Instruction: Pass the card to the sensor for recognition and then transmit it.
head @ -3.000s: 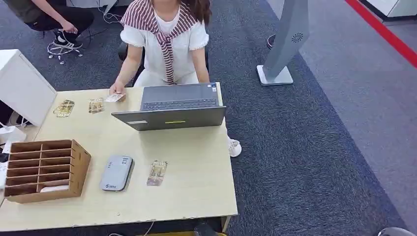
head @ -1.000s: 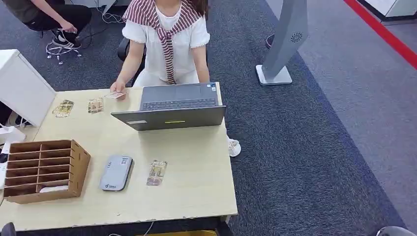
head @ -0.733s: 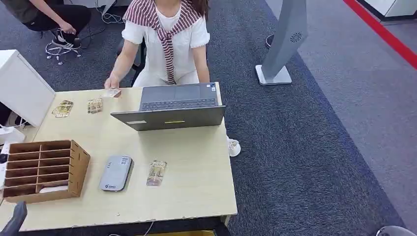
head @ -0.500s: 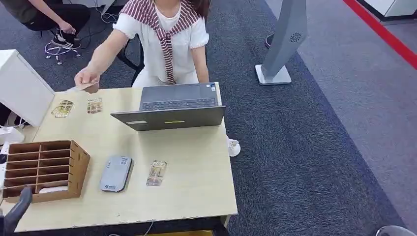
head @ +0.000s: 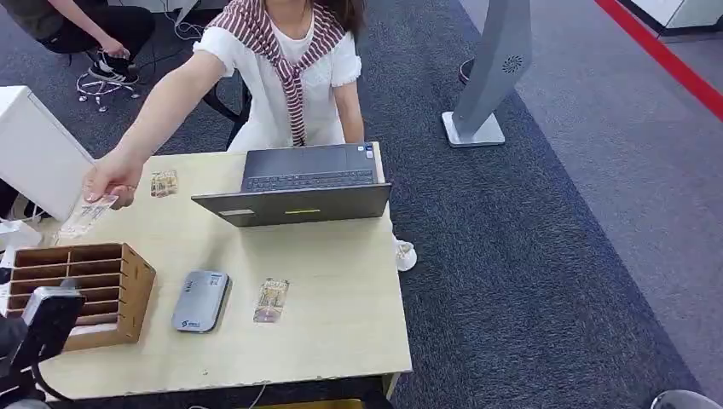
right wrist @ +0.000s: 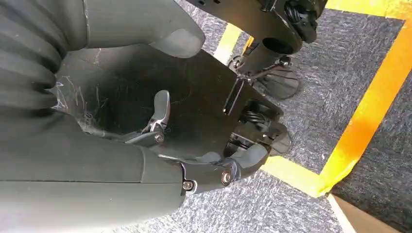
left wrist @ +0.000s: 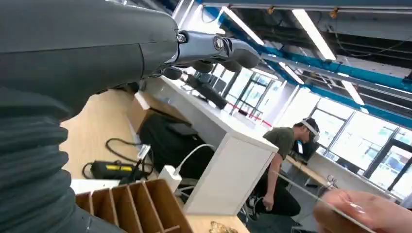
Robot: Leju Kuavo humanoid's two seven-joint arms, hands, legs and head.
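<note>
Person's hand [head: 111,176] holding card [head: 83,213] out past wooden organizer [head: 81,292]. Left hand [head: 38,328] raised near organizer's front corner, fingers apart, empty. Right hand [right wrist: 194,165] hanging, probably empty.

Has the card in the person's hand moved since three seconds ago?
Yes. The card went from beside the laptop out over the table's left side, toward the wooden organizer.
</note>
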